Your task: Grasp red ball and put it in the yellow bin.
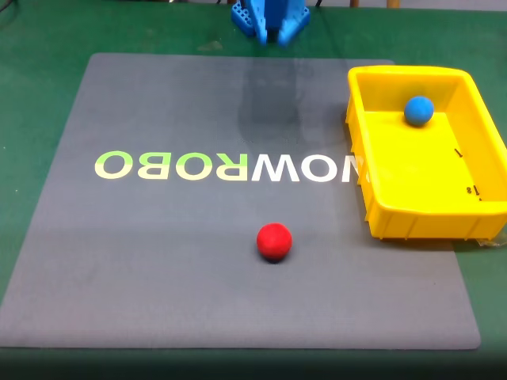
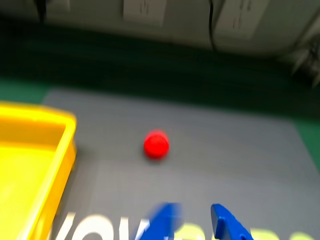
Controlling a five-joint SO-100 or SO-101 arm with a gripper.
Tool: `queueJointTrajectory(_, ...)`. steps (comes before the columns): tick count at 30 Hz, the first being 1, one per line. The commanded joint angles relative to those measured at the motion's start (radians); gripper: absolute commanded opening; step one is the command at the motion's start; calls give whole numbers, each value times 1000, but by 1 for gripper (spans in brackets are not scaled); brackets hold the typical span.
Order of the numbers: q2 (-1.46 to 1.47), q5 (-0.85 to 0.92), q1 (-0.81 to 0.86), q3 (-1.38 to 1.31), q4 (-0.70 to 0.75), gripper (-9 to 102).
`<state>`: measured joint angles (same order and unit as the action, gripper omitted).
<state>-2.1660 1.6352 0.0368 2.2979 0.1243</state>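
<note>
Seeing the claw (image 2: 192, 212) first, poking up blurred from the bottom edge of the wrist view. Finding its two blue fingers (image 2: 227, 225) standing apart, with bare mat between them: released, gripping nothing.

Spotting the red ball (image 2: 156, 144) ahead of the claw and a little to its left in the wrist view, well apart from the fingertips, touching neither. Noting it resting alone on the grey mat (image 2: 240, 150), out in the open.

Catching the yellow bin (image 2: 67, 125) off to the claw's left in that view, only its corner and thick rim showing, near the ball but not touching it.

Turning to the fixed view: picking out the arm (image 1: 269, 20) as a blue shape at the top edge. Seeing the red ball (image 1: 274, 241) sitting on the mat (image 1: 158, 261), below the pale lettering (image 1: 222, 166), outside the yellow bin (image 1: 428, 218), which is standing at the right. Spotting a blue ball (image 1: 418, 110) lying inside the bin by its far wall. Noting green table (image 1: 32, 47) framing the mat.
</note>
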Motion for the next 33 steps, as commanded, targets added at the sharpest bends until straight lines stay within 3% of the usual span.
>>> queueJointTrajectory(1, 126, 20, -21, 87, -359, 31)
queueJointTrajectory(3, 219, 14, -34, 163, -580, 35)
queueJointTrajectory(8, 425, -37, -58, 261, -925, 38)
queueJointTrajectory(16, 844, -135, -14, 49, -1121, 40)
queueJointTrajectory(26, 1019, -169, 60, -161, -1040, 40)
queueJointTrajectory(33, 1094, -143, 55, -380, -825, 41)
